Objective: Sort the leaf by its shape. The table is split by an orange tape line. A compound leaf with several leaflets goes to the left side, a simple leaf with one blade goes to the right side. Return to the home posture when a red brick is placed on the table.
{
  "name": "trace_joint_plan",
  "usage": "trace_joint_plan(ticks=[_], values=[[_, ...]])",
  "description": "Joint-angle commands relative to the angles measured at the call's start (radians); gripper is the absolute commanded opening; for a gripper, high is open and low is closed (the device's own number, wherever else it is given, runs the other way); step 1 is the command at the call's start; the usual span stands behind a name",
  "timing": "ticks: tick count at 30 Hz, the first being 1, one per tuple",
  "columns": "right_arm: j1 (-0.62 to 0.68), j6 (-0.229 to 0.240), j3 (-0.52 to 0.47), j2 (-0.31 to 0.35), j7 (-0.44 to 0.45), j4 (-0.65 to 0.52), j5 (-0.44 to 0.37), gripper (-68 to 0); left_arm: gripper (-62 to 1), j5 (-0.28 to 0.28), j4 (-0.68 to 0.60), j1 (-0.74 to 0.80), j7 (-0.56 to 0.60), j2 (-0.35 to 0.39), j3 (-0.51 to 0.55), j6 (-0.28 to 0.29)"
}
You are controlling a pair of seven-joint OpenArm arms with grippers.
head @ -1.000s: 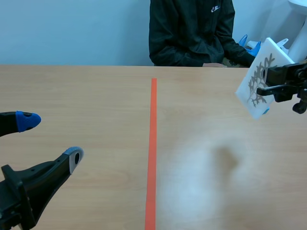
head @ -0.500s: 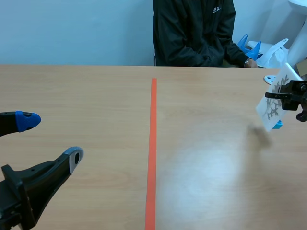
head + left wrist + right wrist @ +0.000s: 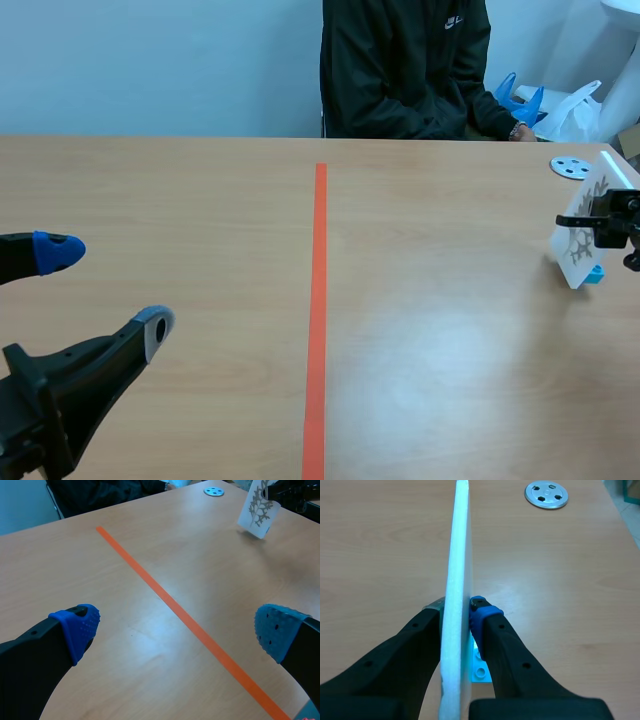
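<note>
A white card (image 3: 583,238) printed with a grey branching leaf of several leaflets stands upright at the table's far right, right of the orange tape line (image 3: 319,300). My right gripper (image 3: 600,220) is shut on the card (image 3: 457,570), which shows edge-on between its fingers. A small blue base (image 3: 481,667) under the card sits at or just above the tabletop. The card (image 3: 257,507) also shows far ahead of my left gripper (image 3: 175,630). That left gripper (image 3: 105,288) stays open over the near left of the table, holding nothing.
A person in a dark jacket (image 3: 410,65) sits across the table. A round metal disc (image 3: 570,167) lies in the tabletop just beyond the card. Blue objects and a white bag (image 3: 575,105) sit off the far right corner.
My right gripper has carried the card rightward and downward, from high over the right half to low at the table's right edge. The left arm has not moved.
</note>
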State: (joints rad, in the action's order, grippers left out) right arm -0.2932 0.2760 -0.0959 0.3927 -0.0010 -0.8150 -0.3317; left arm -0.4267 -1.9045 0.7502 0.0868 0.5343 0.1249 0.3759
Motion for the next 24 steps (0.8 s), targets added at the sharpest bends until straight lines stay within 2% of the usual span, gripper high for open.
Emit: trace_joint_plan(ticks=[1,4,8,18,21,24], values=[[-0.017,0.0,0.005,0.014,0.008,-0.012,-0.008,-65.7,1.4,-0.006,-0.021,-0.006,0.019,-0.007,-0.003,0.005],[-0.017,0.0,0.005,0.014,-0.005,-0.012,-0.008,-62.2,1.4,-0.006,-0.021,-0.006,0.019,-0.007,-0.003,0.005],[-0.017,0.0,0.005,0.015,-0.013,-0.012,-0.008,-61.6,1.4,-0.006,-0.021,-0.006,0.019,-0.007,-0.003,0.005],[-0.017,0.005,0.005,0.024,-0.017,-0.017,-0.017,-43.6,1.4,-0.006,-0.021,-0.006,0.019,-0.007,-0.003,0.005],[-0.017,0.013,0.005,0.041,-0.02,-0.034,-0.045,-36.5,1.4,-0.006,-0.021,-0.006,0.019,-0.007,-0.003,0.005],[-0.017,0.013,0.003,0.064,-0.049,-0.063,-0.055,-32.9,1.4,-0.006,-0.021,-0.006,0.019,-0.007,-0.003,0.005]])
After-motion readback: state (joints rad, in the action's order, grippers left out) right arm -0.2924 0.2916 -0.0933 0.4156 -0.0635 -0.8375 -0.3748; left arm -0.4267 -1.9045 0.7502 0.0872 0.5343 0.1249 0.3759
